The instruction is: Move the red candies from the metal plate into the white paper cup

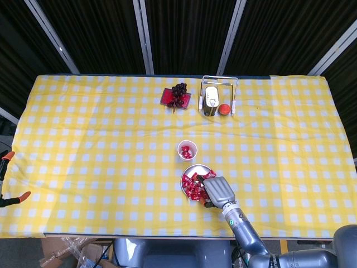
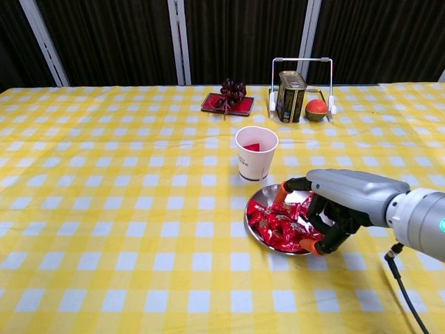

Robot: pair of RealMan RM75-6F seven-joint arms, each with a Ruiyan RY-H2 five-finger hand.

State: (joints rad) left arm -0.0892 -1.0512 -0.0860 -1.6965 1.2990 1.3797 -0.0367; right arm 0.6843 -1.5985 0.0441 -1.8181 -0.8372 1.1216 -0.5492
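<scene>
My right hand point(image 2: 338, 207) covers the right part of the metal plate point(image 2: 261, 233); candies point(image 2: 274, 221) under it hidden. Whether my fingers point(image 2: 314, 245) pinch one: can't tell. Forearm cut off at right edge in chest view. Cup point(image 1: 187, 150) contents only partly seen. Tin point(image 2: 291, 87) label too small to read.

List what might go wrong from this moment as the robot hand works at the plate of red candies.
1. The right robot hand reaches into the heap of red wrapped candies on the round metal plate; several may lift together and spill onto the yellow checked tablecloth.
2. The white paper cup stands close behind the plate; a low transfer may tip it.
</scene>
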